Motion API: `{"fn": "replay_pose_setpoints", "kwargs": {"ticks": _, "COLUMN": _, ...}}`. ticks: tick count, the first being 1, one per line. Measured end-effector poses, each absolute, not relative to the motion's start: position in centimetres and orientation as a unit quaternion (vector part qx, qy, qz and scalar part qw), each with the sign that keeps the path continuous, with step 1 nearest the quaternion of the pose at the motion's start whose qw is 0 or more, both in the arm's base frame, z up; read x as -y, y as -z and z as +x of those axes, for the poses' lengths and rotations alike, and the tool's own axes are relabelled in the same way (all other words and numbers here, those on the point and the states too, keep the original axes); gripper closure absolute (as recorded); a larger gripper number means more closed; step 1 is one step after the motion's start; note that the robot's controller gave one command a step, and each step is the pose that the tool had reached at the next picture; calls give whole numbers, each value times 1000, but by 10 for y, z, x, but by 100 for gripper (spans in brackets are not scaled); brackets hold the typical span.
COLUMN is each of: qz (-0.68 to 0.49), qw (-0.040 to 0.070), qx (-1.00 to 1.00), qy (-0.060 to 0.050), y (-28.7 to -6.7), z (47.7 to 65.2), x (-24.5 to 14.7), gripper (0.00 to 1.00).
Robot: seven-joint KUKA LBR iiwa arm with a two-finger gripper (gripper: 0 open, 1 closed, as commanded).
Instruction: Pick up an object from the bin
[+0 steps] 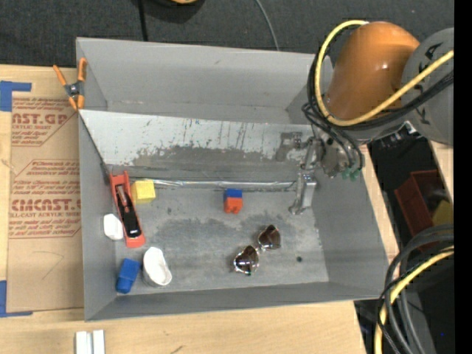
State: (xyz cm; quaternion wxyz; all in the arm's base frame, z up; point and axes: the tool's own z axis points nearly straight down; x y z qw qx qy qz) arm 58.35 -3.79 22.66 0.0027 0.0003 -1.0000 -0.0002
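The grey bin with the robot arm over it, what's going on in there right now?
A robot arm reaches into the grey bin from the right. Its gripper is down near the bin's right side, with nothing seen in it. Closest to it lie a pair of sunglasses and a small blue-and-orange block. A yellow block, an orange-and-black tool and a blue cylinder lie far left.

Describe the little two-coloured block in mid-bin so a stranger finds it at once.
In the grey bin, look mid-floor, left of the gripper. A small block sits there, the sunglasses lower in the picture. It is blue on top and orange below, unlike the plain yellow block farther left.
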Motion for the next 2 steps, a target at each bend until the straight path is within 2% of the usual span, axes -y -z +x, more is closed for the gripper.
{"fn": "replay_pose_setpoints", "kwargs": {"ticks": 1, "qz": 0, "qw": -1, "qx": 1000, "qy": 0, "y": -231, "z": 585, "x": 38, "gripper": 0}}
{"fn": "replay_pose_setpoints", "kwargs": {"ticks": 2, "qz": 18, "qw": -6, "qx": 1000, "qy": -1, "y": -199, "z": 587, "x": 39, "gripper": 0}}
